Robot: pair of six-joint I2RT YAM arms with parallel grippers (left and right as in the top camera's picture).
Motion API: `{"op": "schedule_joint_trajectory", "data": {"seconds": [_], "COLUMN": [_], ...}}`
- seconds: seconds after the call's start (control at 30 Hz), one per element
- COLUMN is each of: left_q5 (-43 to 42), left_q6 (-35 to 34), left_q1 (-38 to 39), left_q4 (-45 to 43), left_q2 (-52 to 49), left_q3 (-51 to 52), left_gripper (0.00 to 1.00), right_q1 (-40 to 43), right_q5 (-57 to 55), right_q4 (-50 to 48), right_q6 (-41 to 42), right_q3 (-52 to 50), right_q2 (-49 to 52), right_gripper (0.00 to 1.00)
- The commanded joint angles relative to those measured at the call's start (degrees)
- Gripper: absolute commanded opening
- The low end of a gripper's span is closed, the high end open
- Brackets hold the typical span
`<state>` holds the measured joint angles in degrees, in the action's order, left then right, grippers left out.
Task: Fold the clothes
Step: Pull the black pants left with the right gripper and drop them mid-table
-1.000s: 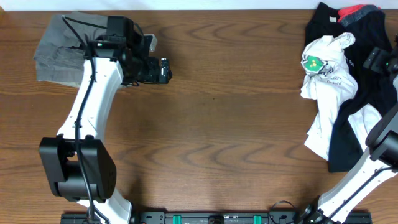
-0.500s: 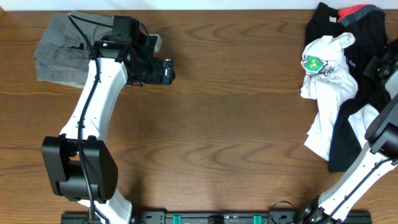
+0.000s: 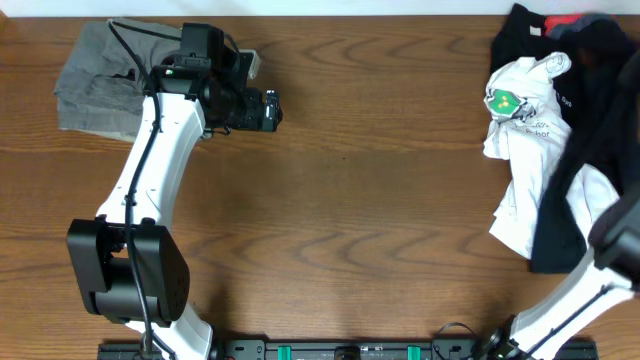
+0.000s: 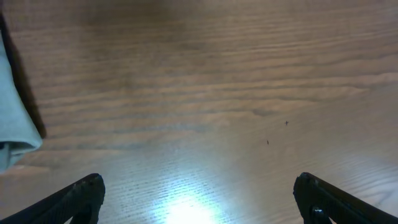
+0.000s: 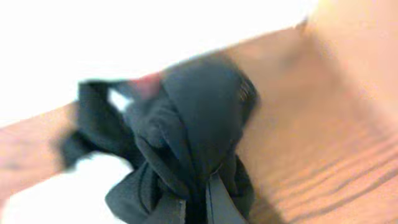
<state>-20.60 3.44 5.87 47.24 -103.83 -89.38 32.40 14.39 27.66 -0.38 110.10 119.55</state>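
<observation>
Wood-grain tabletop (image 3: 380, 200) fills the overhead view, with a pale strip beyond its far edge. At the far-right corner lies the heap of clothes. The black trousers (image 3: 590, 150) are motion-smeared along the right edge, so their outline is hard to follow. A sliver of red-orange lining (image 3: 572, 18) shows at the top, and a crumpled white T-shirt (image 3: 525, 140) lies against the trousers' left side. The shirt carries a green logo (image 3: 502, 100) with a few lines of print under it, too small to read. A small white mark on the black cloth just beside it is equally illegible.

The right gripper cannot be made out from above; only the right arm (image 3: 615, 250) shows, cut off by the frame. Its own wrist camera, badly blurred, shows the right gripper (image 5: 198, 208) at the bottom edge, fingers close together and clenched on a bunched knot of the black trousers.

Across the table, the left gripper (image 3: 268, 108) hovers near a folded grey garment (image 3: 95, 75) at the far-left corner. Only the left wrist view shows its fingertips (image 4: 84, 193), spread wide and released over bare wood with a patch of glare. An edge of the grey garment is cut off at that view's left border
</observation>
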Motion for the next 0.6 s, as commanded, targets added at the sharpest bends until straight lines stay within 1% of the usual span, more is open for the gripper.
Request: {"op": "schedule_joint_trajectory", "data": {"seconds": [0.0, 0.1, 0.27, 0.43, 0.57], "left_q5": [0.28, 0.33, 0.35, 0.33, 0.33], "left_q6": [0.37, 0.39, 0.39, 0.37, 0.39], "left_q1": [0.04, -0.07, -1.51, -5.14, -8.44], "left_q4": [-0.46, -0.46, -0.37, 0.44, 2.05], "left_q2": [0.68, 2.12, 7.39, 14.43, 18.38], "left_q3": [0.31, -0.33, -0.76, -0.76, -0.74], "left_gripper": [0.98, 0.98, 0.98, 0.98, 0.98], "right_q1": [-2.32, -5.90, -15.91, -26.51, -32.81], "right_q5": [5.05, 5.84, 6.01, 6.03, 6.03], "right_q4": [2.03, 4.39, 7.96, 10.71, 13.00], "right_q6": [-0.17, -0.83, -2.97, -3.10, -3.06], "right_q3": [4.66, 4.96, 4.96, 4.96, 4.96], "right_q2": [-11.50, -17.75, -25.46, -28.02, -27.91], "right_gripper": [0.01, 0.01, 0.01, 0.01, 0.01]}}
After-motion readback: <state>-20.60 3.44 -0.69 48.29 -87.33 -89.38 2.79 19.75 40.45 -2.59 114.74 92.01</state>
